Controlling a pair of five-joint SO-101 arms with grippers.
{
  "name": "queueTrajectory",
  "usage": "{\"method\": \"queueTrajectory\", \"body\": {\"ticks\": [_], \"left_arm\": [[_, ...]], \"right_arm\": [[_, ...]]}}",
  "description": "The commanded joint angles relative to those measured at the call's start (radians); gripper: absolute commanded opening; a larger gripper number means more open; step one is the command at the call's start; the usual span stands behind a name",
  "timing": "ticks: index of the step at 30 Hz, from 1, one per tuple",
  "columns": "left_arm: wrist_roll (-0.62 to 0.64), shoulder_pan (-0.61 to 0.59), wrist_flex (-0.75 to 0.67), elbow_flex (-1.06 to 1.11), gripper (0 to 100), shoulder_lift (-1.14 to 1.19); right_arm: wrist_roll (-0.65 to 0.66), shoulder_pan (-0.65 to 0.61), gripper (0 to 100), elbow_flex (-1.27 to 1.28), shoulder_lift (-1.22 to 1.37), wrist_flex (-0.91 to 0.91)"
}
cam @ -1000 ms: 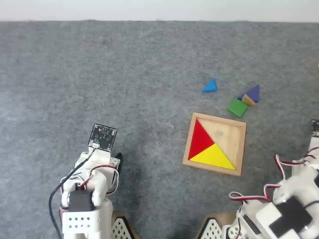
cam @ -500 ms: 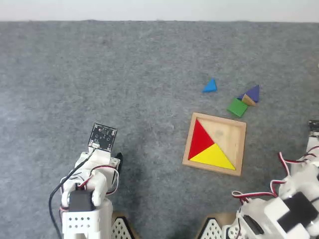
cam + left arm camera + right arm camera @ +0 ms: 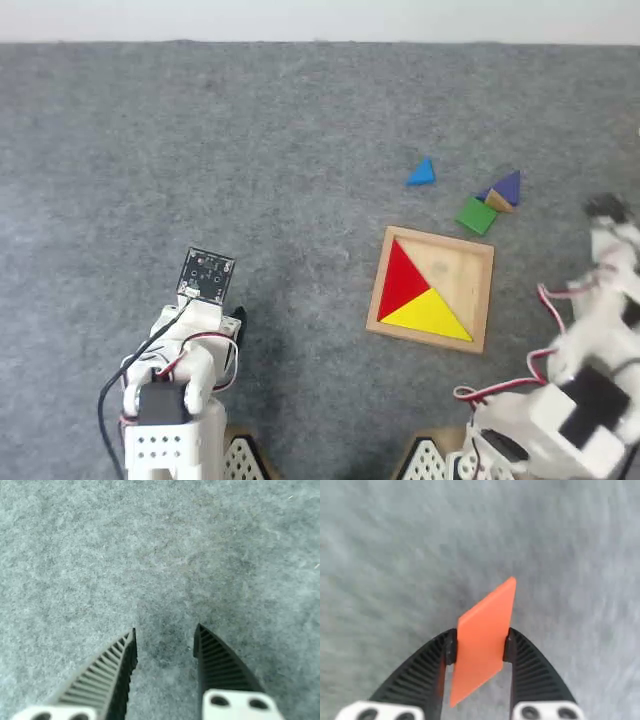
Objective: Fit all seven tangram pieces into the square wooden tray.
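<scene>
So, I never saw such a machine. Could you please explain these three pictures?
The white left arm and right arm are small robots at a grey felt table. One picture looks down from above; two come from cameras on the wrists. A square wooden tray holds a red triangle and a yellow triangle. Beyond it lie a blue triangle, a green square, a purple piece and a tan piece. The left gripper is open; the right gripper holds a flat orange piece.

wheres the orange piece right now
In the right wrist view the orange piece is clamped upright in the right gripper, with the grey mat behind it.
</scene>
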Motion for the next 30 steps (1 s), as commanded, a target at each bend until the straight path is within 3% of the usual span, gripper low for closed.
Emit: {"method": "queueTrajectory", "body": {"ticks": [1, 7, 12, 22, 30], "left_arm": [[0.009, -0.005, 0.006, -0.013, 18, -0.02], [0.009, -0.005, 0.006, -0.013, 18, -0.02], [0.009, -0.005, 0.006, -0.013, 18, -0.02], [0.009, -0.005, 0.006, -0.013, 18, -0.02], [0.009, -0.005, 0.006, -0.013, 18, -0.02]], "right_arm": [[0.014, -0.18, 6.1, -0.23, 0.012, 0.179], [0.064, -0.486, 6.1, -0.5, 0.2, 0.341], [0.086, -0.659, 5.3, -0.601, 0.375, 0.366], [0.08, -0.773, 5.1, -0.614, 0.45, 0.369], [0.094, -0.814, 5.1, -0.519, 0.349, 0.432]]}}
